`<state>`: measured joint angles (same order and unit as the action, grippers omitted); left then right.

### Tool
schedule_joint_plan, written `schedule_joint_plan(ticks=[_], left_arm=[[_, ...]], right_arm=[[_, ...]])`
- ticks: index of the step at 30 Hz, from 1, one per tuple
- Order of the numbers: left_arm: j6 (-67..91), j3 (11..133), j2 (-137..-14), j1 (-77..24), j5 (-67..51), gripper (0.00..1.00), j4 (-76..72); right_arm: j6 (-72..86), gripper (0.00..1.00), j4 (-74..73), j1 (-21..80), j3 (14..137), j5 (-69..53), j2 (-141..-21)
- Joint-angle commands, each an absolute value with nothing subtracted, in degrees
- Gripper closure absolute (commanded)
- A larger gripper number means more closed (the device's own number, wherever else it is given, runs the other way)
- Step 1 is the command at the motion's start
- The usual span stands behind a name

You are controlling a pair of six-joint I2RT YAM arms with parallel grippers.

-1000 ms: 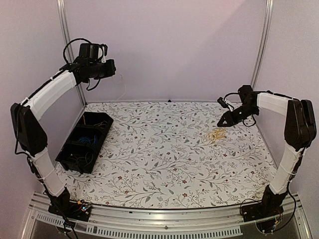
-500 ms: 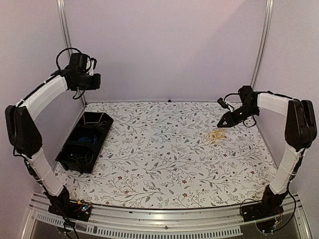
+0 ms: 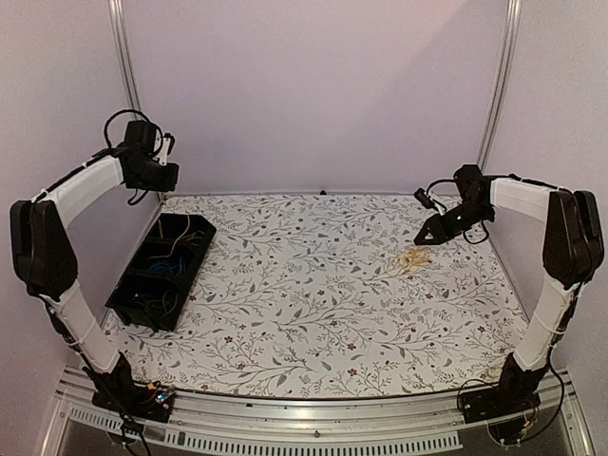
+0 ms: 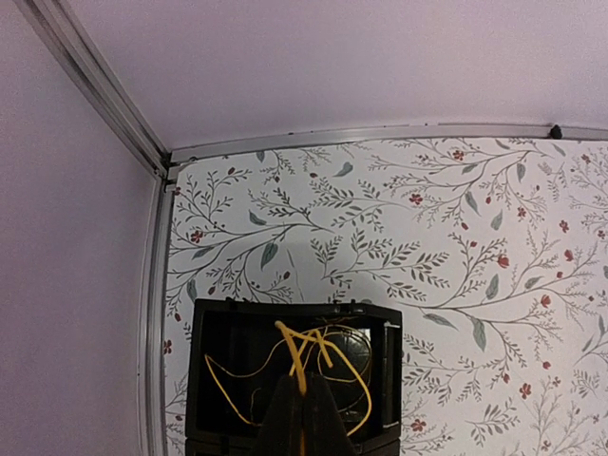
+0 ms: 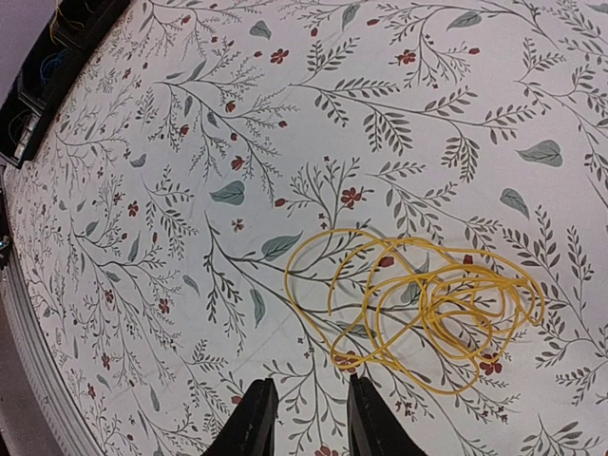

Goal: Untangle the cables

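Cables [image 5: 454,304] lie coiled, longest across the table [image 5: 142,237].

The desk [image 3: 313,294] wears a white cloth printed with grey-green leafy sprigs and small red flowers. Near its far right corner lies a tangle of yellow cables [image 5: 427,304]. The tray [image 3: 141,316] at the left edge is black, with blue wires [image 3: 169,269] in its middle part and a yellow cable [image 4: 302,353] in the far one. The left pincer [image 4: 302,385] and the right pincer [image 5: 309,385] are black. The arms [image 3: 85,185] are white with black joints. The walls [image 3: 313,95] are pale lilac, the corner posts [image 3: 121,57] silver.
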<state>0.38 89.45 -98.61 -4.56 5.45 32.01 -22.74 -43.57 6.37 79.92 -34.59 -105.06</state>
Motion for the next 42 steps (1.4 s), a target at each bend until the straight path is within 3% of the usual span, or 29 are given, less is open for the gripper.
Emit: schedule_joint_plan(ticks=[1,13,35,42], left_arm=[[-1.1,92.7,-100.4,-3.9,4.2,1.00,30.7],[5.0,107.0,-99.8,-4.3,-6.7,1.00,33.7],[0.1,86.5,-102.2,-2.7,-0.5,1.00,29.1],[-0.2,88.9,-109.6,-2.4,5.6,1.00,38.3]], right_arm=[[-23.5,0.70,-44.4,6.5,79.3,-34.3,-104.0],[-23.6,0.70,-44.5,6.6,79.5,-33.7,-103.9],[-23.6,0.70,-44.1,6.5,78.2,-33.4,-104.0],[-23.6,0.70,-44.0,6.6,78.1,-33.4,-104.1]])
